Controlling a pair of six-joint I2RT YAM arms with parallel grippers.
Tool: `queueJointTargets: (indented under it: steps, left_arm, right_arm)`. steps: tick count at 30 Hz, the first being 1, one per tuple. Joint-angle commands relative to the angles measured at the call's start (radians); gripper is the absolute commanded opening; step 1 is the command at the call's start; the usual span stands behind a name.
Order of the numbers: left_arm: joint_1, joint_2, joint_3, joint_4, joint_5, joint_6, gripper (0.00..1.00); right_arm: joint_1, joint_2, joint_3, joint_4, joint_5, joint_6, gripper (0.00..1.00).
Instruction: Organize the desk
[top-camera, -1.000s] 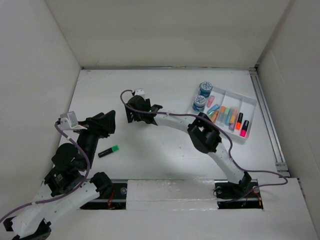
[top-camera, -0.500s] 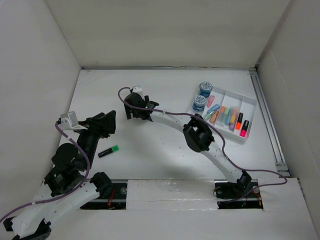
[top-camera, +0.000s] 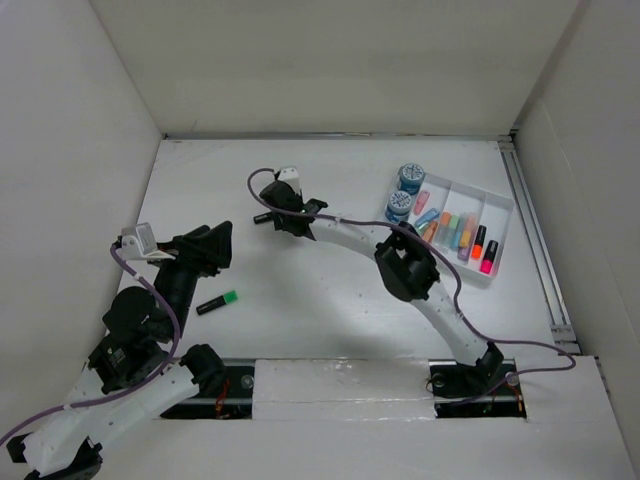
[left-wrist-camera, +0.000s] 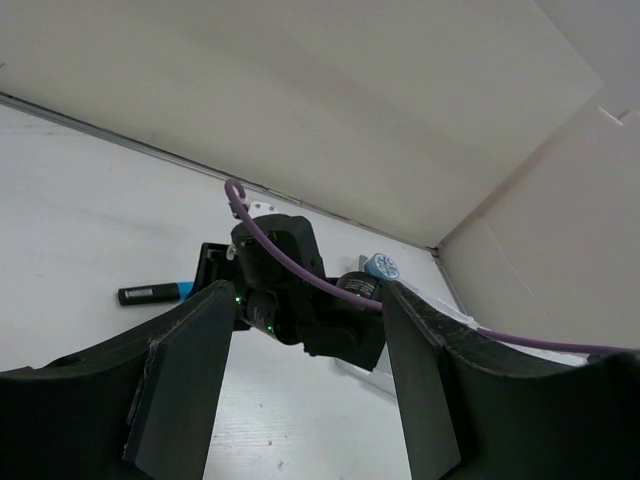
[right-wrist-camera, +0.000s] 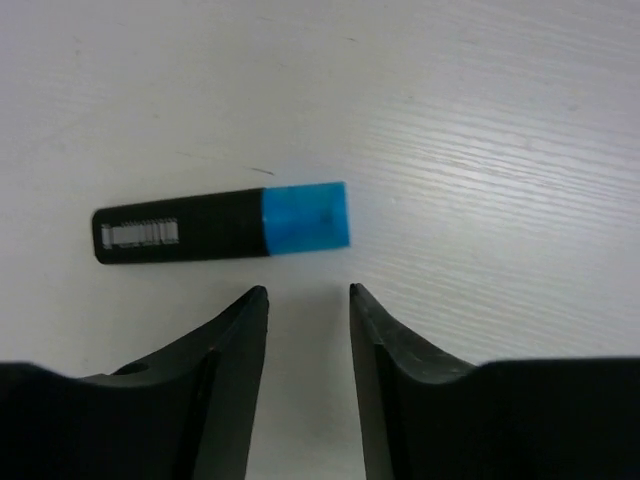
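Desk (top-camera: 330, 300): right tool (right-wrist-camera: 306, 292) narrowly open, empty, near blue highlighter (right-wrist-camera: 222, 225).

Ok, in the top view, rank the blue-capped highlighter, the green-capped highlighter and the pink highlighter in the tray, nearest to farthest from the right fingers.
1. Blue-capped highlighter, just off the right fingers.
2. Green-capped highlighter, nearer the front, on the left.
3. Pink highlighter, in the tray, right end.
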Motion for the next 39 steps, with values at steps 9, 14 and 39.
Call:
queueJointTargets:
  steps: [9, 14, 39]
  left_arm:
    - [0.002, -0.011, -0.008, 0.039, 0.008, 0.010, 0.57]
    - [0.002, -0.002, -0.008, 0.044, 0.011, 0.015, 0.56]
    - [0.002, -0.034, -0.010, 0.041, 0.019, 0.013, 0.56]
  right_arm:
    - [-0.087, 0.050, 0.249, 0.013, -0.149, -0.171, 0.07]
    - [-0.102, 0.155, 0.407, -0.028, -0.238, -0.163, 0.00]
    - [-0.070, -0.103, -0.131, 0.123, -0.293, -0.076, 0.00]
